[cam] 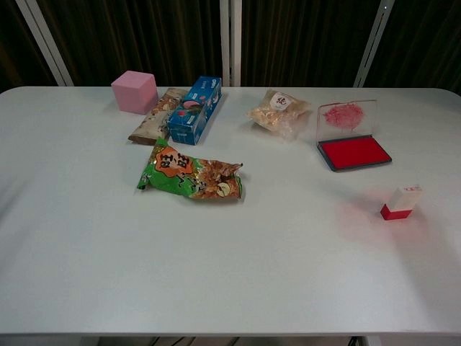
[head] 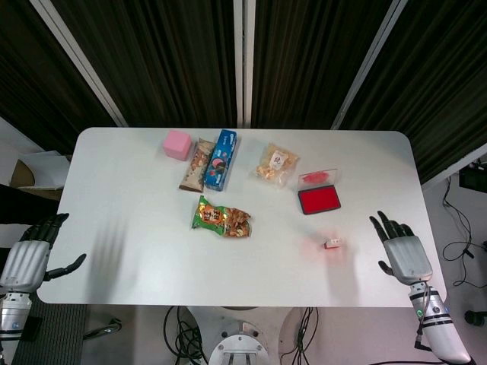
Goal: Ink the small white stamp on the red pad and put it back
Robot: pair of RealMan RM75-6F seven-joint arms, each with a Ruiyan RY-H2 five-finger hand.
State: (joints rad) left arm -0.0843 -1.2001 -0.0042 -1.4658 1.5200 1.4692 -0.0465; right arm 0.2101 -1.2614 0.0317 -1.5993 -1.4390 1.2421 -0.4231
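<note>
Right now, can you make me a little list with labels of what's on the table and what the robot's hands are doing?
stamp: small white stamp with a red base, on the table, untouched
ink pad: red pad, lid open, farther back than the stamp
right hand: right hand open, over the table edge near the stamp, holding nothing
left hand: left hand open, off the table's left corner
snacks: green snack bag mid-table; blue box, brown packet and clear bag at the back
block: pink cube, back left
</note>
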